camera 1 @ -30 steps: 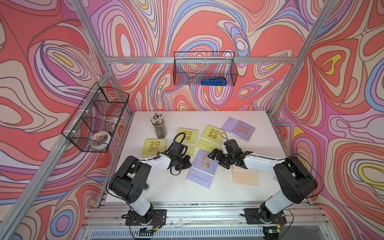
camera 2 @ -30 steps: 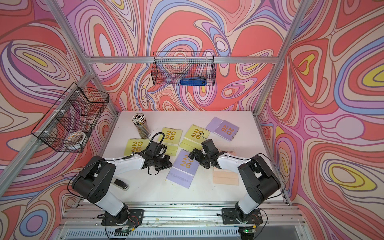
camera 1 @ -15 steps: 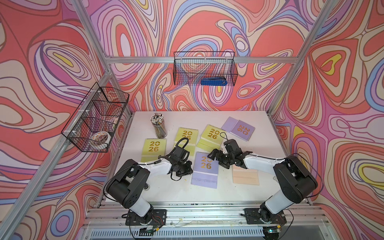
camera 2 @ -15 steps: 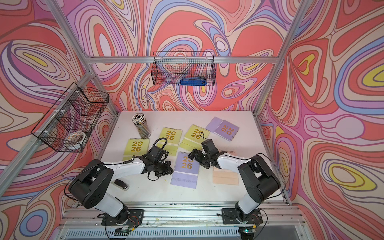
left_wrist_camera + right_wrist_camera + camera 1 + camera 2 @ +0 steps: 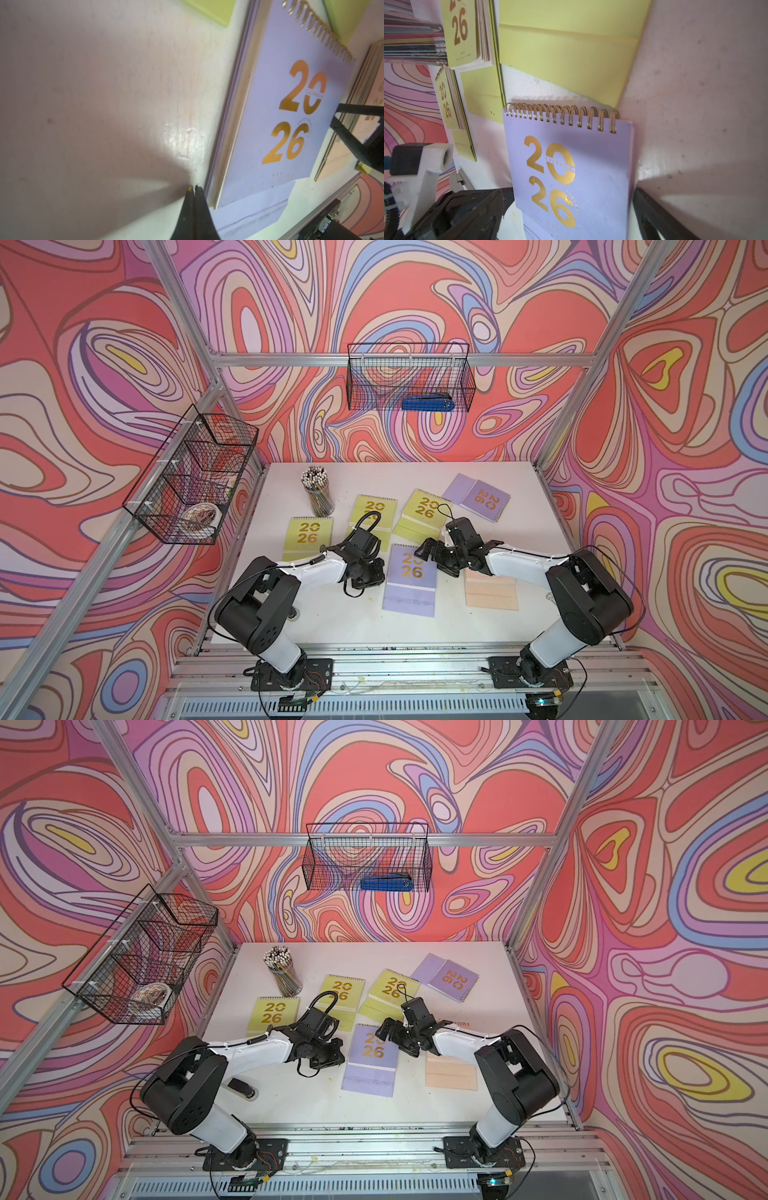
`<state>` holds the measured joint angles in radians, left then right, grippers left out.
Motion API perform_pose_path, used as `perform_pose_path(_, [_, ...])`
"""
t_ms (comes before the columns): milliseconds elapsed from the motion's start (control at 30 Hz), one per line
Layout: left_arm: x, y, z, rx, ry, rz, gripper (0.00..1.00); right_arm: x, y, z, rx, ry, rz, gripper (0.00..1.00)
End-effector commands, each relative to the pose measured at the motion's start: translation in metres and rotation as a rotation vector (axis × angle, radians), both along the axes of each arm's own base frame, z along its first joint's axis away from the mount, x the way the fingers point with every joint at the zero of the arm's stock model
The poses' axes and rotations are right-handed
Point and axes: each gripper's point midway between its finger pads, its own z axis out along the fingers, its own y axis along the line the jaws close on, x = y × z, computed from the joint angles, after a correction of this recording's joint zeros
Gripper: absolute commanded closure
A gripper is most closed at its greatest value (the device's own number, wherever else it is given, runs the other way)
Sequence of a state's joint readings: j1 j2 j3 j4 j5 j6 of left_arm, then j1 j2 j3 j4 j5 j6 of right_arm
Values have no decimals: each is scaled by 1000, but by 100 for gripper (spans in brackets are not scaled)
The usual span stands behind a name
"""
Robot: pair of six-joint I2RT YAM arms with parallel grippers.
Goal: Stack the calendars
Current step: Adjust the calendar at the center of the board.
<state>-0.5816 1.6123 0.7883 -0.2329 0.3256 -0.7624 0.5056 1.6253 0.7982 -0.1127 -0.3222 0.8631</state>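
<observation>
Your left gripper [image 5: 194, 188] is clenched empty, tips just beside the lavender calendar [image 5: 291, 128]. Your right gripper [image 5: 571, 191] gapes wide above it. The calendar lies flat, with gold "2026" and gold spiral.

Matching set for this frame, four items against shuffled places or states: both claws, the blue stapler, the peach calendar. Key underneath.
1. left claw
2. right claw
3. blue stapler
4. flat peach spiral-bound calendar

A. in the black wire basket on the back wall
B. open, over the near lavender spiral-bound calendar with gold 2026 cover
C. flat on the white table, right of that lavender calendar
D. shut, at that lavender calendar's side edge

Pairs: 1-D, 2-B, 3-A, 4-C
</observation>
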Motion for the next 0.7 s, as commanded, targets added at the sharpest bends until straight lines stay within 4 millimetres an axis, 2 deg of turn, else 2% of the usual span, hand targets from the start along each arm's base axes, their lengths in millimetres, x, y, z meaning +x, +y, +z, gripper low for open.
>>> perform_pose_path(0, [-7,7,-12,62,54,-3,100,-20,-18,-28,-110,95,-4,1])
perform_pose_path(233, [-21,12,-18,70,104,8,100,-15,-11,-27,-101,88,31,2])
perform_pose_path(667, [-38,6,-20,11,143,21,100,-10,0,-27,-73,91,75,1])
